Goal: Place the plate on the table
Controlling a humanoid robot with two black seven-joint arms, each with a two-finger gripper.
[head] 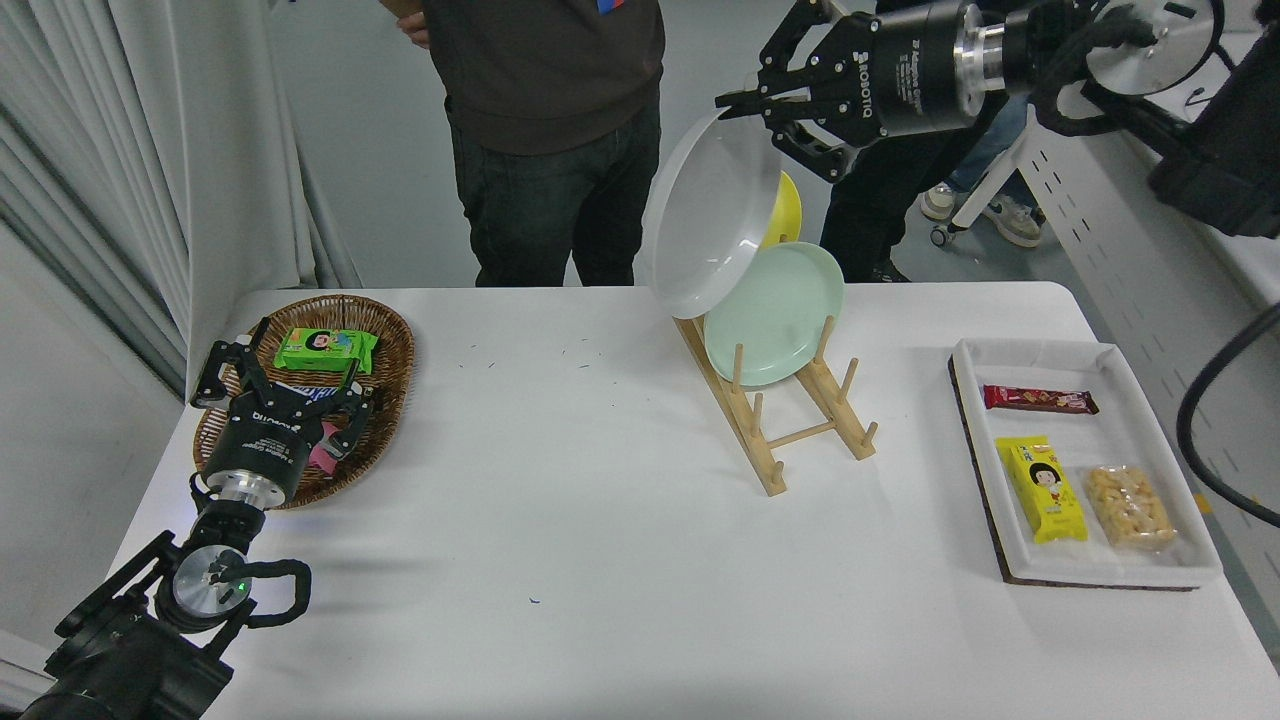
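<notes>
The right gripper [748,100] comes in from the upper right, high above the far edge of the desk [600,560], with its jaws closed on the top rim of the plate [705,215]. The plate is pale grey, hangs in the air tilted nearly on edge, and shows its hollow face. It is above the wooden rack [790,420], clear of the desk, and its lower rim overlaps the top left of the green plate [775,315] as seen from the head view; whether the two touch cannot be told.

The green plate stands tilted in the rack between the pegs. A yellow plate [787,210] shows only as a small part behind the grey plate, above the green one.

Well to the right of the rack lies a white tray [1040,355] holding a red bar [1040,400], a yellow packet [1045,490] and a clear bag of snacks [1130,507].

Well to the left of the rack sits a wicker basket [385,350] with a green packet [326,349] in it. The left gripper [285,385] rests over the near side of that basket, jaws spread apart and holding nothing.

A person [550,130] in dark clothes stands at the far side of the desk, left of the rack.
</notes>
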